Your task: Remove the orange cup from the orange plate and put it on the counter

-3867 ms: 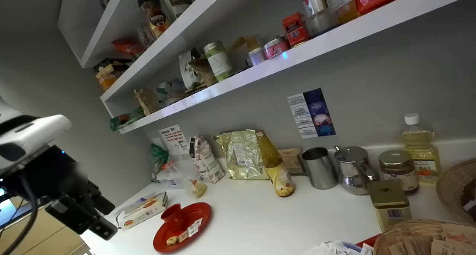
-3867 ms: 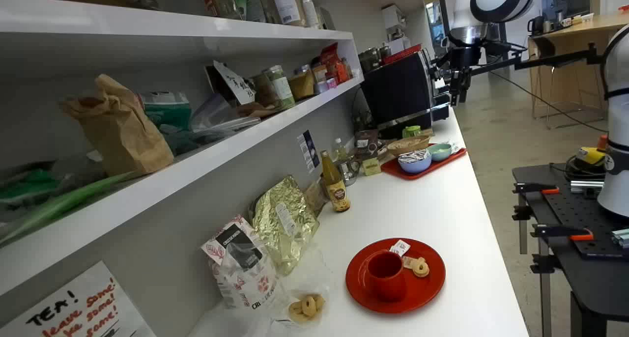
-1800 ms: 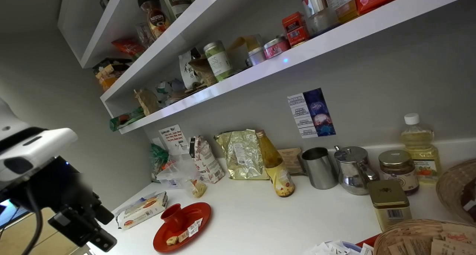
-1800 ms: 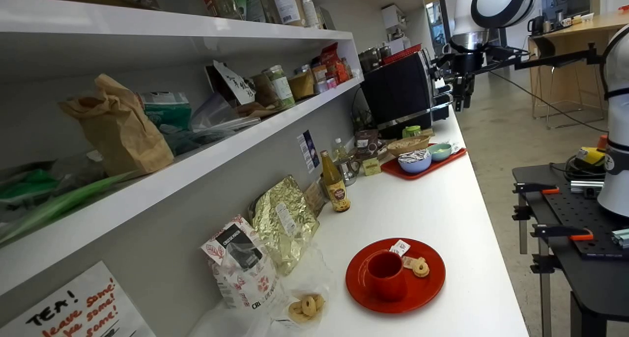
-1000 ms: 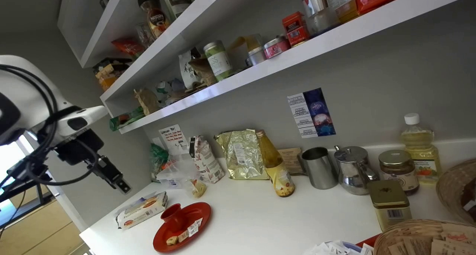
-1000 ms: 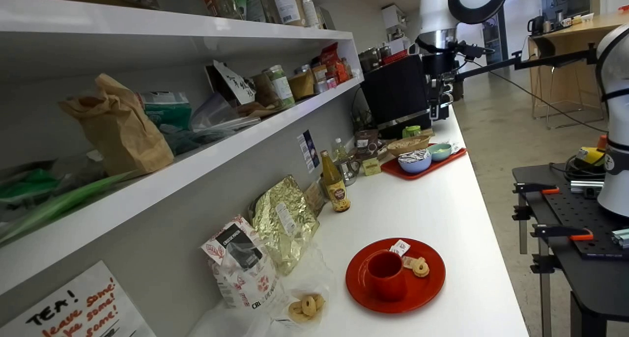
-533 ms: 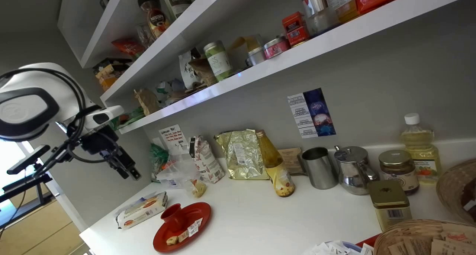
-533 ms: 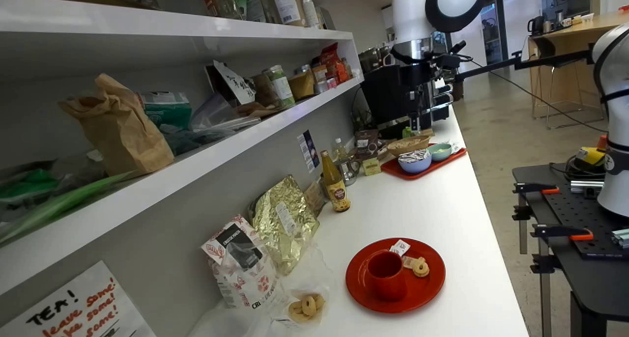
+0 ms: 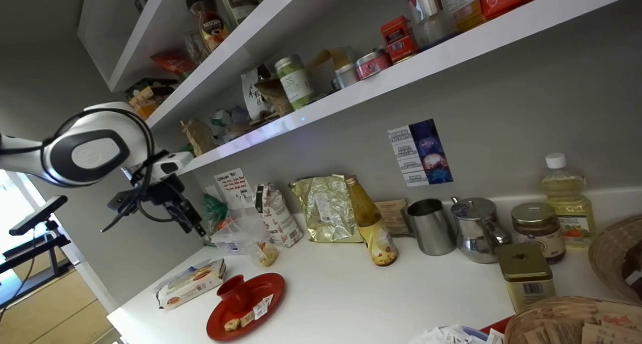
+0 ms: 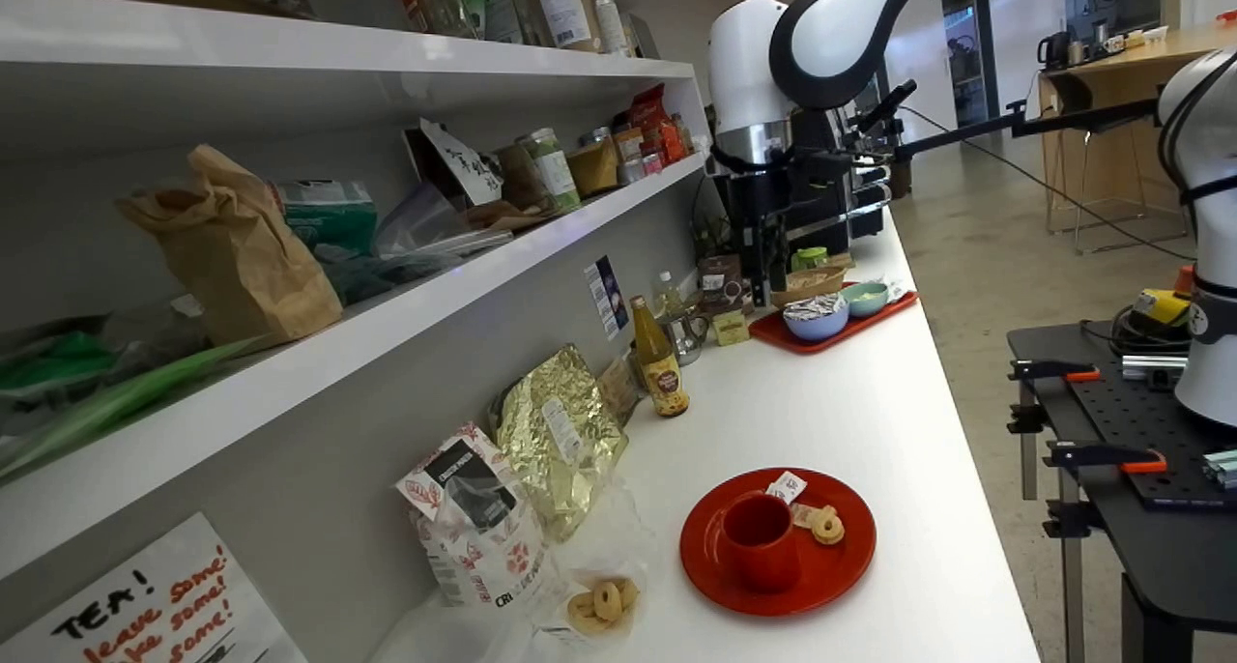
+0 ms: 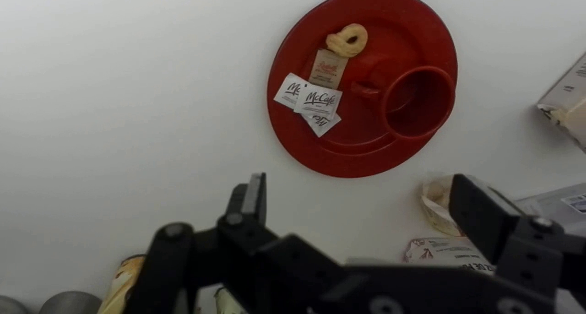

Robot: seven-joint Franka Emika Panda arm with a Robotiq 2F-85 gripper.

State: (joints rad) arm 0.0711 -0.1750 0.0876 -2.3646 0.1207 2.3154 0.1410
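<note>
I hold my gripper [image 11: 359, 186] wide and empty, presumably to straddle the cup [image 11: 419, 104], upright on the plate [image 11: 348, 165] on the desk [image 11: 137, 112].

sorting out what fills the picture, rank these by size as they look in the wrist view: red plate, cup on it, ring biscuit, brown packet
1. Red plate, by far the largest
2. Cup
3. Ring biscuit and brown packet: too alike to rank; white packets cover part of the brown one

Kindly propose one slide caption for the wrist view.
Open gripper above the counter, where a red plate holds a red mug, McCafé sachets and a ring-shaped biscuit.
</note>
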